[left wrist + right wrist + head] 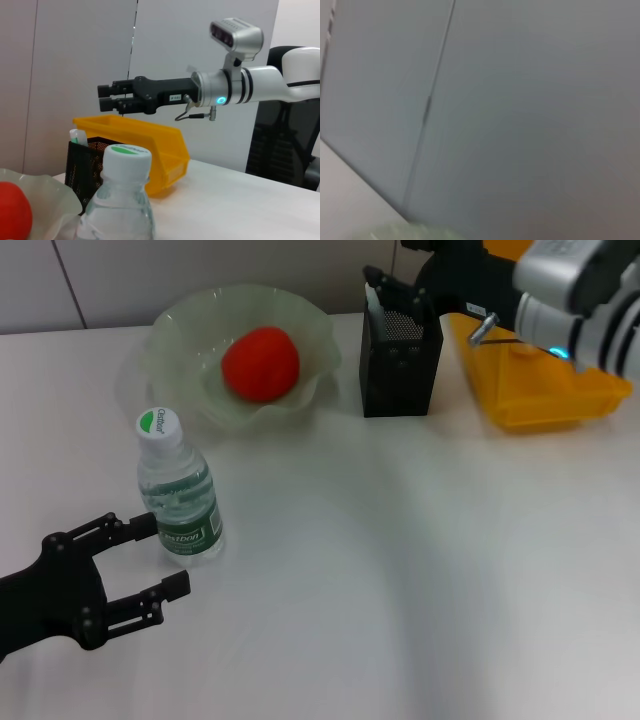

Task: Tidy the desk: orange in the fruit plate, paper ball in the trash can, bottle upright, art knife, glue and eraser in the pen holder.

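Now left gripper [158, 558] spread beside upright bottle [178, 492], right gripper [106, 97] above pen holder [540, 380]

The head view looks forward and down from above onto the white table [400, 570], taking in its whole near part. The left wrist view sits low, close behind the bottle [122, 200], facing level across the table toward the wall. Both share the bottle [178, 490], the pen holder [398, 355] and the trash can [545, 385]. The right wrist view faces a grey wall.
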Controlling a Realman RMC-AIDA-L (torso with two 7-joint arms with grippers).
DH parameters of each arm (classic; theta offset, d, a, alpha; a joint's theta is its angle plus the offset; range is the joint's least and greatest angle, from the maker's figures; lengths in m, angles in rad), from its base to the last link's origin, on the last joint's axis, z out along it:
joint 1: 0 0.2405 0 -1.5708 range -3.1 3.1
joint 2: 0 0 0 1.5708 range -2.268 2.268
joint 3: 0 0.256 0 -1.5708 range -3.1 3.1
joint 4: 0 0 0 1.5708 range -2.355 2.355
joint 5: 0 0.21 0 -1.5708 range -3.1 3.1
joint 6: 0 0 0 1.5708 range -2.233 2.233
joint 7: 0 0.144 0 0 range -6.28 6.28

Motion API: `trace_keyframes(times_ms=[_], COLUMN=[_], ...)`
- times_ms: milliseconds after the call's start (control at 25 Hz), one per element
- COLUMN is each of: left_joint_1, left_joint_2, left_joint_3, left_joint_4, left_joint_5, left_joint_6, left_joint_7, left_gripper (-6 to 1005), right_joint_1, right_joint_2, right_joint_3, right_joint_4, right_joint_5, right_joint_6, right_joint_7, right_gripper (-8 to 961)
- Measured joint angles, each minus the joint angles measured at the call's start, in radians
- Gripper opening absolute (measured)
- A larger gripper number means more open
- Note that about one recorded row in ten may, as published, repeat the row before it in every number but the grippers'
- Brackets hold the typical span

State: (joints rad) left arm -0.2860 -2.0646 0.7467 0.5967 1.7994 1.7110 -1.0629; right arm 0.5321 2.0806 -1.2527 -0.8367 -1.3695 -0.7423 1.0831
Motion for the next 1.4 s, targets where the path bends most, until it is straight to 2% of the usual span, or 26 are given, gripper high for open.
trace_keyframes(times_ms=[160,360,400,440,480,600,760,960,1160,1400], left_joint_1=[0.003,0.006,0.007,0.007,0.008,0.008,0.003,-0.023,-0.05,-0.054], left_joint_2=[0.0,0.001,0.002,0.003,0.004,0.008,0.022,0.038,0.04,0.048], left_joint_3=[0.0,-0.001,-0.001,-0.001,-0.001,-0.001,0.009,0.012,0.022,0.027], left_joint_4=[0.0,-0.001,-0.001,-0.001,-0.001,-0.002,-0.002,-0.001,0.007,0.01], left_joint_5=[0.0,-0.001,-0.001,-0.001,-0.001,0.001,0.019,0.077,0.145,0.15], left_joint_6=[0.005,0.006,0.008,0.01,0.012,0.022,0.037,0.078,0.109,0.143], left_joint_7=[-0.001,-0.01,-0.011,-0.013,-0.013,-0.014,-0.045,-0.082,-0.11,-0.117], left_gripper=[795,795,795,795,795,795,795,795,795,795], right_joint_1=[-0.086,-0.212,-0.233,-0.266,-0.266,-0.294,-0.305,-0.302,-0.295,-0.282], right_joint_2=[-0.01,-0.033,-0.033,-0.03,-0.03,-0.024,-0.027,-0.031,-0.04,-0.044], right_joint_3=[0.031,0.049,0.068,0.124,0.124,0.222,0.334,0.351,0.349,0.35], right_joint_4=[-0.074,-0.193,-0.212,-0.234,-0.234,-0.236,-0.204,-0.152,-0.093,-0.063], right_joint_5=[-0.007,-0.085,-0.118,-0.177,-0.177,-0.26,-0.434,-0.509,-0.532,-0.559], right_joint_6=[-0.207,-0.496,-0.563,-0.686,-0.686,-0.853,-1.023,-1.055,-1.06,-1.066], right_joint_7=[0.147,0.289,0.318,0.355,0.355,0.359,0.354,0.309,0.264,0.238], right_gripper=[631,631,630,630,630,630,644,644,644,644])
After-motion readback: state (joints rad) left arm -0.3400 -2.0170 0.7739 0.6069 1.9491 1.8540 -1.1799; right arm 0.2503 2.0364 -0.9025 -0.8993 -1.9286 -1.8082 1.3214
